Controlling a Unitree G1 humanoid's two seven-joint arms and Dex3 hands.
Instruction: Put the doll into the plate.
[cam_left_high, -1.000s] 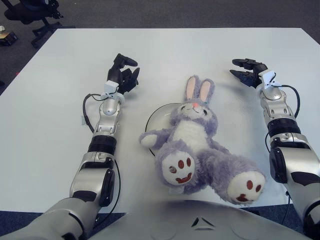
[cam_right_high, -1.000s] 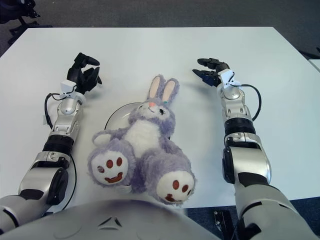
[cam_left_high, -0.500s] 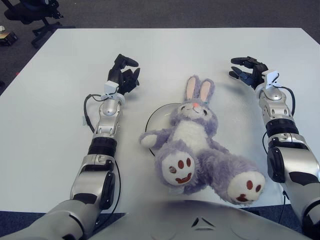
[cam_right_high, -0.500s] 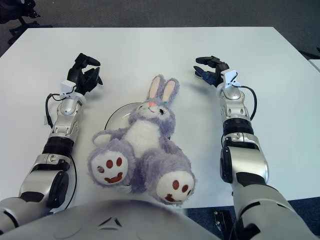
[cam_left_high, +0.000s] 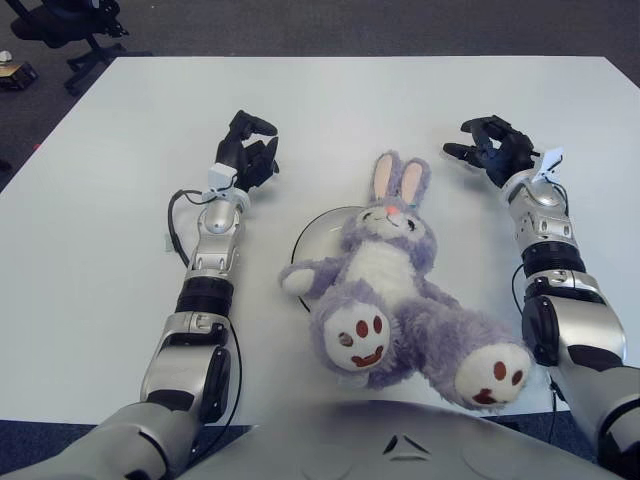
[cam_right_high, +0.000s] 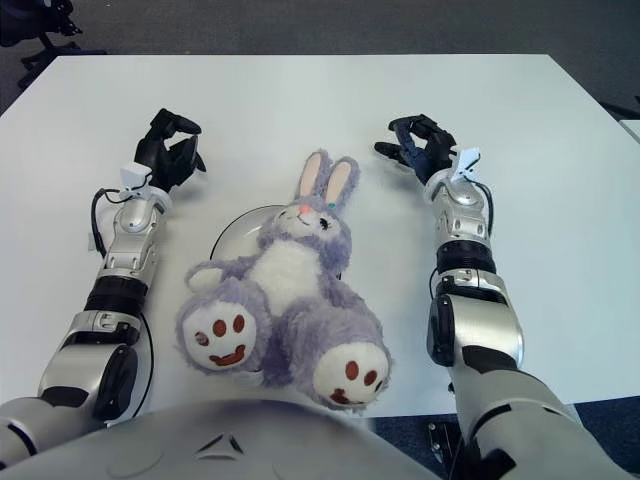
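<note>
Purple plush fur marks the long-eared rabbit doll (cam_left_high: 395, 290), laid on its back over the round white plate (cam_left_high: 318, 236) at the near middle of the white table (cam_left_high: 100, 200). The left hand (cam_left_high: 247, 158) is seen far left with fingers curled on nothing, the right hand (cam_left_high: 492, 150) far right with fingers half open and empty. Since the legs overhang the plate's near edge, the doll is best gripped at the torso and shifted farther until centred.

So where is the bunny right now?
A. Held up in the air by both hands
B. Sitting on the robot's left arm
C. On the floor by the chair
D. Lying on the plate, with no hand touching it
D: the bunny lies over the plate, while the left hand and the right hand show apart from it on either side, holding nothing.
</note>
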